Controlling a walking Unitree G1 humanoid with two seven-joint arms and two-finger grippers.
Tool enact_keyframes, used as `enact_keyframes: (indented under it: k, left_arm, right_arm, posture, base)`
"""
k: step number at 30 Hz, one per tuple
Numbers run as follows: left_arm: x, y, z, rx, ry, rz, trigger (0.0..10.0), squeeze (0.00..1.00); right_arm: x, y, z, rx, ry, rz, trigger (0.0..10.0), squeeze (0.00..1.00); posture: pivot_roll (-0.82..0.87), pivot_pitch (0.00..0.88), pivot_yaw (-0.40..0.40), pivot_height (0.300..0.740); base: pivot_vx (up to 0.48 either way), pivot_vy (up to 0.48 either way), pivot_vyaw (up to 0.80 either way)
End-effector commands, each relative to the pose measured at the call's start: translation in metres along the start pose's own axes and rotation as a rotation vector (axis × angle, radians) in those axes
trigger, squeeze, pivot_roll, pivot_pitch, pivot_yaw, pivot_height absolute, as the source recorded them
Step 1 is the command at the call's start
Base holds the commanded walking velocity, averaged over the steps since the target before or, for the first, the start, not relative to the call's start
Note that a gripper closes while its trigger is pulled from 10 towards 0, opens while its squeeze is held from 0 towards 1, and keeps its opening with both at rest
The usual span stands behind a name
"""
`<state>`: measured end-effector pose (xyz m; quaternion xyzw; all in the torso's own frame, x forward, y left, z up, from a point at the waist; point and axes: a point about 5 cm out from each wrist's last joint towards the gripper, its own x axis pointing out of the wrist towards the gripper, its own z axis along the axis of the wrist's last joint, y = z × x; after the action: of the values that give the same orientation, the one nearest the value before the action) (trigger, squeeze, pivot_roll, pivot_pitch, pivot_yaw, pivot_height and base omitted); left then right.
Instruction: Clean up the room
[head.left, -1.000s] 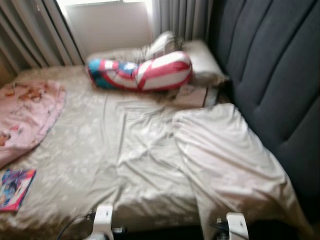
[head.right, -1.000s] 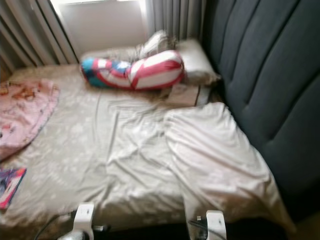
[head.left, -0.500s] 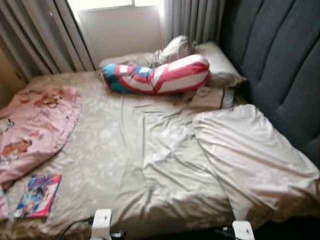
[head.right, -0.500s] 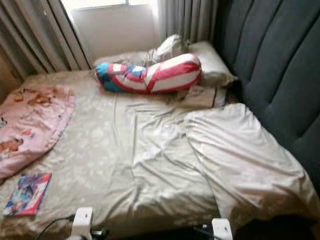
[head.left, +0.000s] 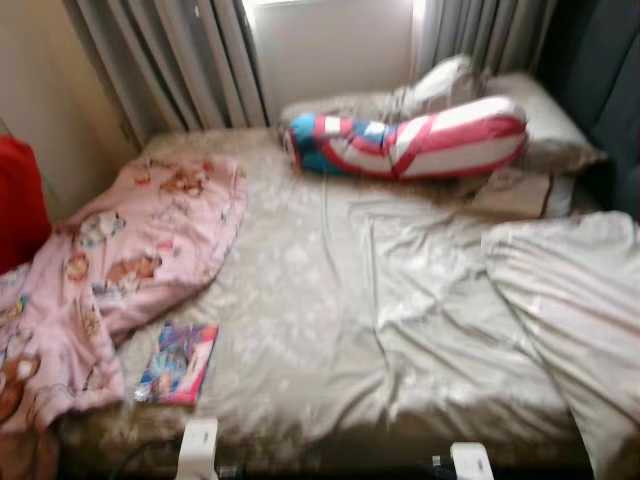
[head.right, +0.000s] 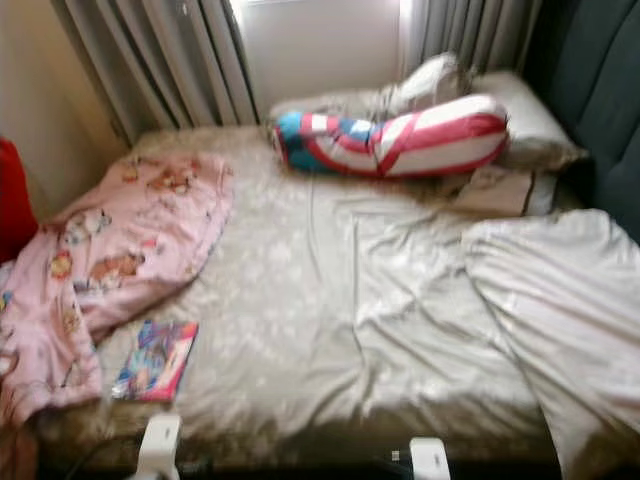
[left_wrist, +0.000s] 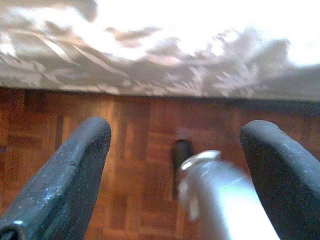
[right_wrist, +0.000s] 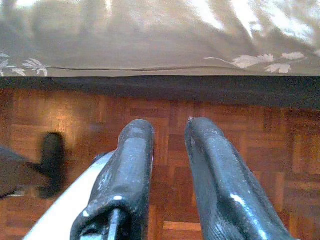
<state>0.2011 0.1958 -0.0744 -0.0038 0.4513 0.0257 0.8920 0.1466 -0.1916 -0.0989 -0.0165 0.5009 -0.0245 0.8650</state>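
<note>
Bed (head.left: 400, 330) with beige patterned sheet, filling the middle of the head view: pink cartoon-print blanket (head.left: 120, 250) crumpled at left; colourful book (head.left: 178, 362) flat on the sheet at lower left, just beside the blanket's edge; red, white and blue bolster (head.left: 410, 145) lying across the upper centre against pale pillows (head.left: 530, 120); pale rumpled duvet (head.left: 575, 310) at right. Grey curtains (head.left: 170, 60) hang at upper left, and a red object (head.left: 20, 200) sits at the left edge. Left gripper (left_wrist: 175, 155) hangs low over parquet floor (left_wrist: 140, 150) by the bed's edge, fingers spread wide and empty; right gripper (right_wrist: 167, 150) likewise over parquet, fingers drawn nearly together, holding nothing.
</note>
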Motion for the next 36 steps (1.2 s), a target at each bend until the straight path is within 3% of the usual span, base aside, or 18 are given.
enact_keyframes:
  k: [1, 7, 14, 22, 36]
  left_arm:
    - [-0.002, 0.009, -0.007, 0.007, 0.029, 0.019, 10.0, 0.0]
    - [-0.003, 0.012, -0.01, 0.008, 0.034, 0.023, 10.0, 0.0]
    - [-0.003, 0.011, -0.01, 0.006, 0.034, 0.023, 10.0, 0.0]
    - [-0.002, 0.008, -0.008, 0.004, 0.032, 0.02, 10.0, 0.0]
    - [-0.002, 0.008, -0.008, 0.003, 0.032, 0.021, 10.0, 0.0]
  right_arm:
    - [0.0, 0.005, 0.0, 0.018, -0.008, 0.014, 10.0, 0.0]
    - [-0.004, -0.007, -0.015, 0.018, 0.006, 0.006, 10.0, 0.0]
    - [-0.009, -0.007, -0.033, 0.014, 0.034, 0.007, 10.0, 0.0]
    - [-0.008, -0.008, -0.03, 0.011, 0.036, 0.006, 10.0, 0.0]
    - [-0.004, 0.027, -0.02, -0.012, 0.023, 0.047, 10.0, 0.0]
  posture:
    - [-0.11, 0.009, 0.035, 0.74]
    - [-0.11, 0.014, 0.036, 0.74]
    - [-0.1, 0.018, 0.033, 0.74]
    - [-0.11, 0.019, 0.032, 0.74]
    - [-0.1, 0.026, 0.031, 0.74]
  base:
    - [0.0, 0.48, 0.0]
    - [0.0, 0.48, 0.0]
    - [0.0, 0.48, 0.0]
    - [0.0, 0.48, 0.0]
    - [0.0, 0.48, 0.0]
